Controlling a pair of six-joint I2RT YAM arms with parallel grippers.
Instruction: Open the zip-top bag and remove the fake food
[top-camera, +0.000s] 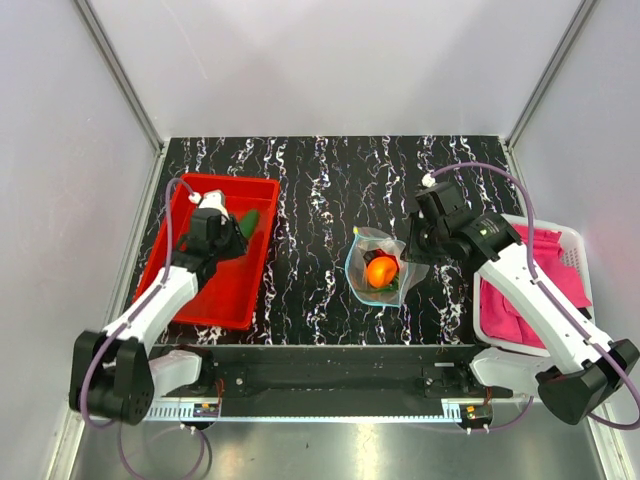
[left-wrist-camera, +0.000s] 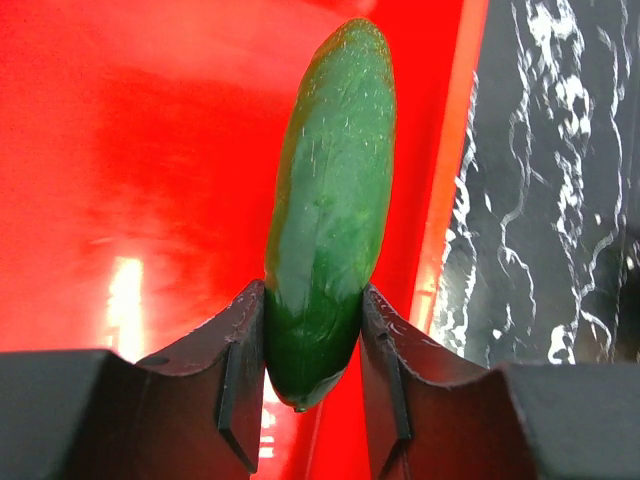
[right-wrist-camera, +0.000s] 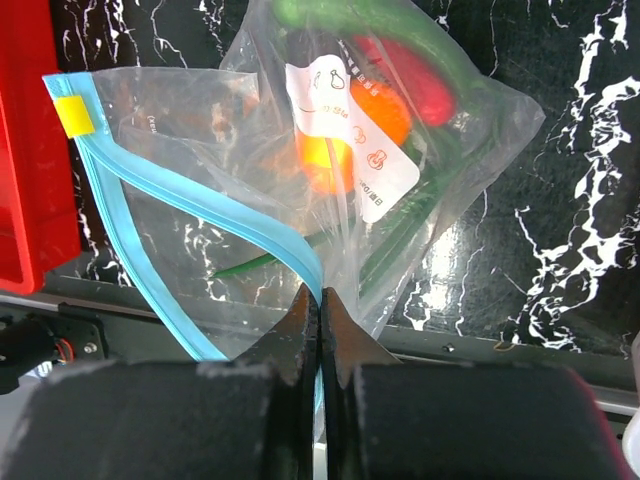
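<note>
L gripper (left-wrist-camera: 312, 335) pinches cucumber (left-wrist-camera: 332, 200) over red tray (left-wrist-camera: 140, 150); R gripper (right-wrist-camera: 320, 305), right of tray, clamps zip-top bag (right-wrist-camera: 180, 130); slick plastic may slip.

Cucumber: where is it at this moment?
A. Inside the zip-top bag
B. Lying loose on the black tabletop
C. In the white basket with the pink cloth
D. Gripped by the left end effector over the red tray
D: in the left wrist view the cucumber is clamped between the fingers of the left end effector, with the red tray beneath it. The right end effector only pinches the zip-top bag.
</note>
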